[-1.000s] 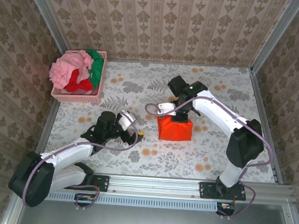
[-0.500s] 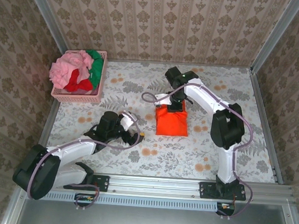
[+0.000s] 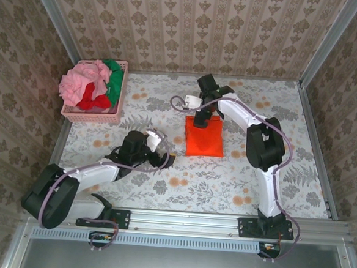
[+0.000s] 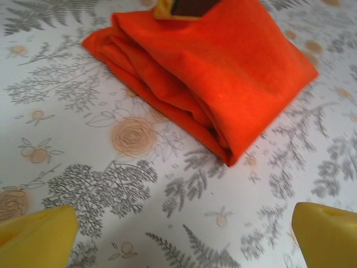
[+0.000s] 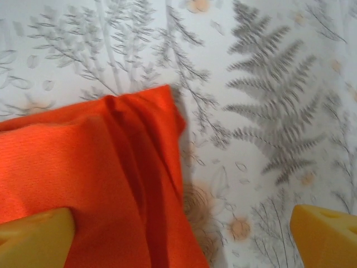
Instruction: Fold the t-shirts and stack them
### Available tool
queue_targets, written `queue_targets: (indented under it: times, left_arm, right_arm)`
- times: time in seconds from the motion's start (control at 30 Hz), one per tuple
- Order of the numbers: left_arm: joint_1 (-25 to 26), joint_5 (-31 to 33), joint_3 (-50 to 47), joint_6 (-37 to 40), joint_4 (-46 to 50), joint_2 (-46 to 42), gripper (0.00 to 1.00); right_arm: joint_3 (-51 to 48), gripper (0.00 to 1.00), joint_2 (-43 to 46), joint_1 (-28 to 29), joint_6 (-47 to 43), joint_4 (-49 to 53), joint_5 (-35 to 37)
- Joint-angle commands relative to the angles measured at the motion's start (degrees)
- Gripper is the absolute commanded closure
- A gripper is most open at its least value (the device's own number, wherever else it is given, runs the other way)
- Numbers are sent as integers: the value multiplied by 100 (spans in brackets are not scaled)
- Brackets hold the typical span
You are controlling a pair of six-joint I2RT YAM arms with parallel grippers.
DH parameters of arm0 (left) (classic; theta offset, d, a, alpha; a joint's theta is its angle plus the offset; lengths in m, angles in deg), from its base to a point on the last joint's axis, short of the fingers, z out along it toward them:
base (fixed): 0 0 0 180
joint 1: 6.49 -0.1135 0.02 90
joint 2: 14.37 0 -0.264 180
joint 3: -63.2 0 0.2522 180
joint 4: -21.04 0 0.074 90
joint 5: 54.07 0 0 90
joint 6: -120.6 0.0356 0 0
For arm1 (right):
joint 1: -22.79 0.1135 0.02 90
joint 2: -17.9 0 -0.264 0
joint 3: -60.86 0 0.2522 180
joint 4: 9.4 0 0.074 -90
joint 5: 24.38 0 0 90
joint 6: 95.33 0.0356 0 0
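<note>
floral counter (image 3: 255, 176) carries the folded orange t-shirt (image 3: 204, 139) at centre. right end effector (image 3: 202, 116) sits at the shirt's far edge, fingers apart (spread wide). left end effector (image 3: 166, 156), fingers likewise apart, lies near-left of the shirt, not touching it.

Bright, even light fell from overhead. The orange t-shirt (image 3: 204, 137) looked vivid, nearly oversaturated, its folds marked by darker creases. A soft narrow shadow lay on the table (image 5: 279, 56) just right of the shirt in the right wrist view. The leaf print around the shirt was sharp from above, softer up close. Below the shirt, the yellow fingertips (image 4: 39, 234) were blurred.
</note>
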Motion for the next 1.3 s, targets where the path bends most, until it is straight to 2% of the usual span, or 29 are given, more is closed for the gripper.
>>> queue_targets:
  times: [0.0,0.13,0.27,0.4,0.53,0.67,0.77,0.83,0.87,1.0,1.1,1.13,1.2,1.27]
  left_arm:
    - [20,587,385,-1088,-325,395,0]
    - [-1,619,1275,-2339,75,1225,0]
    - [61,455,2129,-3312,153,2194,0]
    - [140,309,2819,-3872,318,2971,2]
    - [251,222,3381,-4102,558,3509,20]
    - [366,170,3723,-4218,717,3940,44]
    - [423,115,3690,-4302,817,3994,64]
    - [475,139,3519,-4320,843,3893,73]
    - [504,176,3388,-4341,843,3820,74]
    - [652,204,2760,-4510,755,3453,73]
    - [803,325,2344,-4543,840,3049,65]
    - [846,428,2232,-4532,920,2885,60]
    - [896,664,2134,-4438,1116,2573,54]
    - [898,924,2213,-4218,1481,2296,42]
  right_arm:
    - [-847,0,874,3,1976,-1552,926]
    - [-1779,0,1661,-21,4352,-1749,1268]
    - [-3388,1,2522,-102,6230,-2755,838]
    - [-4024,9,2692,-260,7614,-2725,463]
    - [-4495,23,2475,-339,8182,-3212,60]
    - [-4517,36,2096,-383,8293,-3292,-185]
    - [-4778,47,2201,-355,8352,-3503,-392]
    - [-5061,55,2367,-297,8503,-3686,-514]
    - [-5245,56,2459,-239,8580,-3772,-596]
    - [-5849,58,2928,194,8928,-3902,-456]
    - [-6227,58,3447,690,9209,-3878,-1]
    - [-6292,54,3618,821,9239,-3813,187]
    - [-6354,36,3917,897,9245,-3633,448]
    - [-6363,24,4199,890,9155,-3486,843]
